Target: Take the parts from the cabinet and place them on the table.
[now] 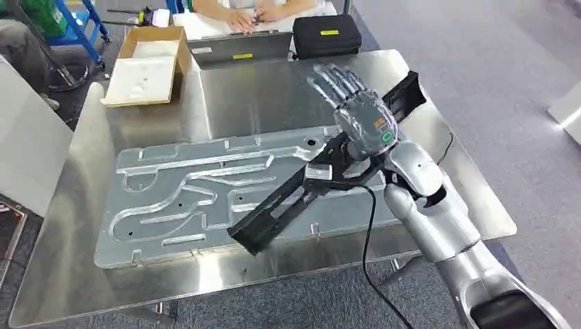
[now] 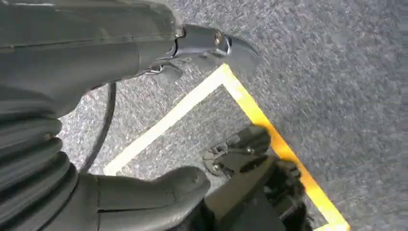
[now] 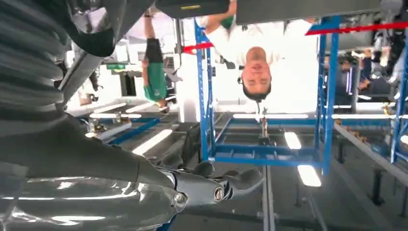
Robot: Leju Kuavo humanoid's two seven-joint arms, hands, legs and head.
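Observation:
A long black part sits slanted at my right wrist, above a large flat aluminium plate on the steel table. Its near end is over the middle of the plate's front edge and its far end points toward the table's right edge. My right hand hovers over the table with its fingers stretched forward and nothing between them. The right wrist view shows the same hand with straight fingers and an empty grasp. My left hand hangs over the carpet floor and holds nothing.
At the table's far side stand a cardboard box, a laptop and a black case. A person's hands rest behind the laptop. A yellow line marks the floor under my left hand.

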